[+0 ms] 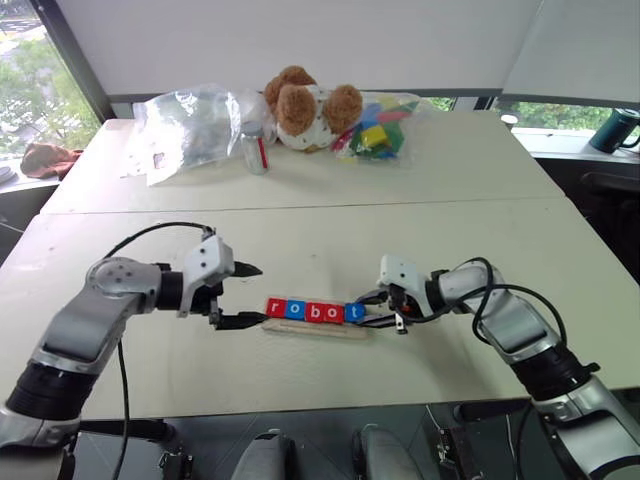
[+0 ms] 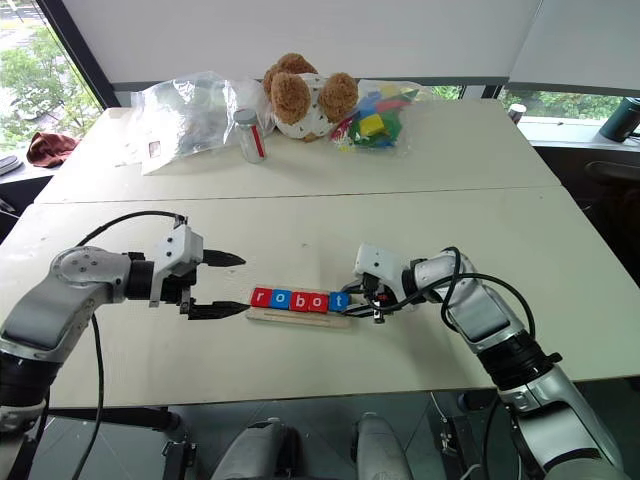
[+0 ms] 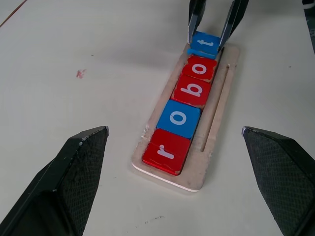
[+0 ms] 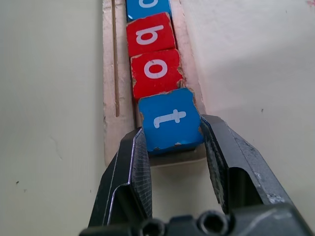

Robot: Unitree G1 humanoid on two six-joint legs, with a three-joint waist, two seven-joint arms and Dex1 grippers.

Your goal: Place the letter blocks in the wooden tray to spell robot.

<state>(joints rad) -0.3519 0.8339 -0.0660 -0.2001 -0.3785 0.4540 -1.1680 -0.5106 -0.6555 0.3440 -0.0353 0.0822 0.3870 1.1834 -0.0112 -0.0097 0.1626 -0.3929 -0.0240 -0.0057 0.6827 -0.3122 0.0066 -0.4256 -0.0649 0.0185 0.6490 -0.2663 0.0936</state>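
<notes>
Now — stock as it stands:

Tray: the thin pale wooden tray (image 1: 318,329), an oblong strip with a long groove, lies on the cream table (image 1: 300,240) at about 6 o'clock of the tabletop, near the front edge, between the two arms.

Blocks: five small flat square letter blocks (image 3: 183,109) sit in a row on the tray, edge to edge — red r (image 3: 166,151), blue o (image 3: 179,118), red b (image 3: 194,90), red o (image 3: 200,68), blue t (image 4: 171,124). Read from the robot's left, they spell "robot".

Right gripper (image 4: 174,147): at the tray's 3 o'clock end, black fingers narrowed around the blue t, a pad close on either side; it appears to hold the tile, which looks slightly tilted.

Left gripper (image 1: 238,295): at the tray's 9 o'clock end, fingers spread wide, holding nothing, just beside the red r.

Done: all five letters placed in order.

Left: by my judgement, only settling and letting go of the t, then drawing both arms clear.

Unused stock: a brown stuffed bear (image 1: 305,108) and bagged multicoloured blocks (image 1: 378,128) at 12 o'clock, well apart.
</notes>
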